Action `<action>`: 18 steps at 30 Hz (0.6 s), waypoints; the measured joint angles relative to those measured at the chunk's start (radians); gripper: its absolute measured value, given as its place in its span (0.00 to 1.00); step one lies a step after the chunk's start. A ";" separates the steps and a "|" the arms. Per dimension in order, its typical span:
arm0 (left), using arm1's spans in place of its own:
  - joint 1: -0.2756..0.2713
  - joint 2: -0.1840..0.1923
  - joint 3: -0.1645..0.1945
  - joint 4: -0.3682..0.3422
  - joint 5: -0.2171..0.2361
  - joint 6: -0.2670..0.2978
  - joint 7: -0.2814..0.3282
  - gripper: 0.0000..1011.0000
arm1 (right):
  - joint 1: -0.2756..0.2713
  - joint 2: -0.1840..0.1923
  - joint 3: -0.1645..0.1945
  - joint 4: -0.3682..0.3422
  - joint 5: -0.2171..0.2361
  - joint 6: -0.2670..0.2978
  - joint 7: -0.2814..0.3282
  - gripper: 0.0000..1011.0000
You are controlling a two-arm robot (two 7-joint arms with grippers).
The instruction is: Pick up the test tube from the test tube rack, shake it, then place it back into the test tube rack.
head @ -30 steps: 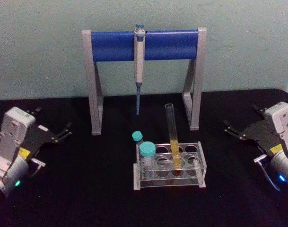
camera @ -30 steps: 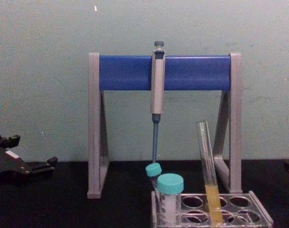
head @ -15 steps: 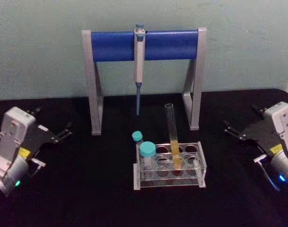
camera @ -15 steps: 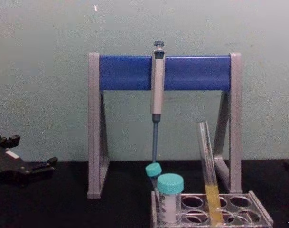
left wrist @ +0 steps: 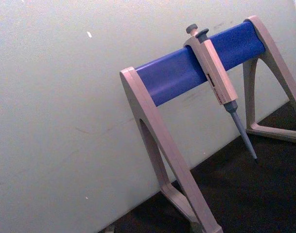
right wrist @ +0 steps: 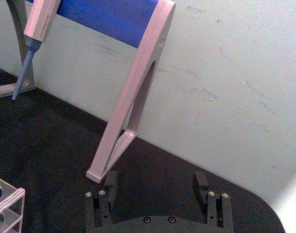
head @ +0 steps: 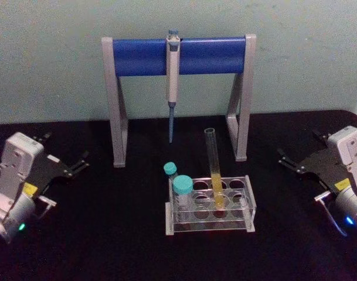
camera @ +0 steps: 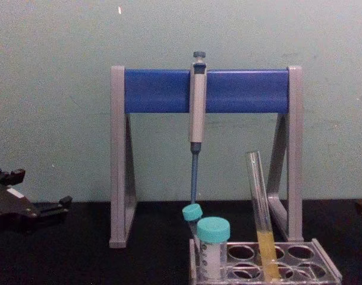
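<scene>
The test tube [head: 213, 167] is a tall clear glass tube with yellow liquid in its lower part. It leans slightly in a back-row hole of the test tube rack [head: 249, 212], also seen in the chest view as test tube [camera: 260, 214] in the rack [camera: 325, 268]. My left gripper [head: 64, 150] rests open on the black table far to the left of the rack, also in the chest view [camera: 35, 190]. On the far right my right gripper [head: 301, 148] sits open with nothing between its fingers [right wrist: 109, 182].
Two teal-capped tubes [head: 182, 186] stand at the rack's left end. Behind the rack stands a grey-and-blue pipette stand [head: 178, 55] with a pipette [head: 172, 82] hanging from it. A pale wall closes off the back.
</scene>
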 joint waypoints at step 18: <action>0.000 0.000 0.000 0.000 0.000 0.000 0.000 0.99 | -0.013 0.003 0.016 -0.022 -0.020 -0.015 0.014 0.99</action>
